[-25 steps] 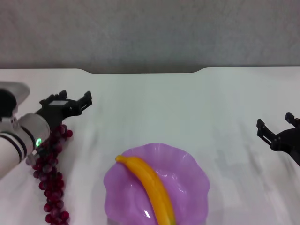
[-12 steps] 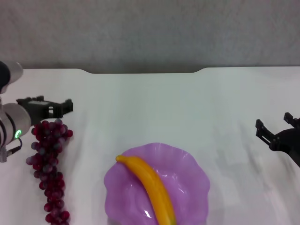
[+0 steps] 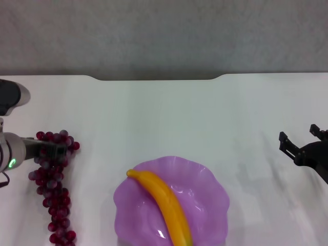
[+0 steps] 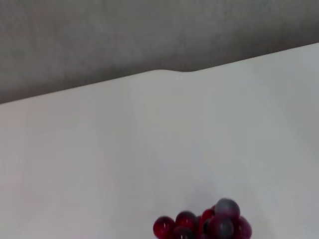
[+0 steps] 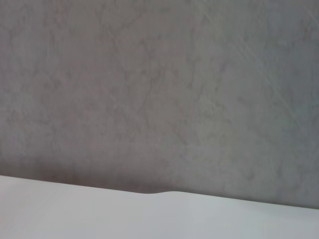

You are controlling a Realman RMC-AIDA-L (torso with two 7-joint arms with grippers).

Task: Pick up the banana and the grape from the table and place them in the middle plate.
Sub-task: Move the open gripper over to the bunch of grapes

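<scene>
Yellow banana [image 3: 163, 204] is already lying across the middle plate [image 3: 210, 185], so the grape [image 3: 52, 179] bunch on the table [image 3: 169, 118] off to the plate's left is what's left, and that's where the action is. Over the last second the left gripper [image 3: 51, 150] moved across to hover above the bunch's far end, looks like it's lining up a grab, though I can't tell if its fingers are spread or closed. Right gripper [image 3: 303, 143] just sits parked at the right edge, fingers apart and empty.
</scene>
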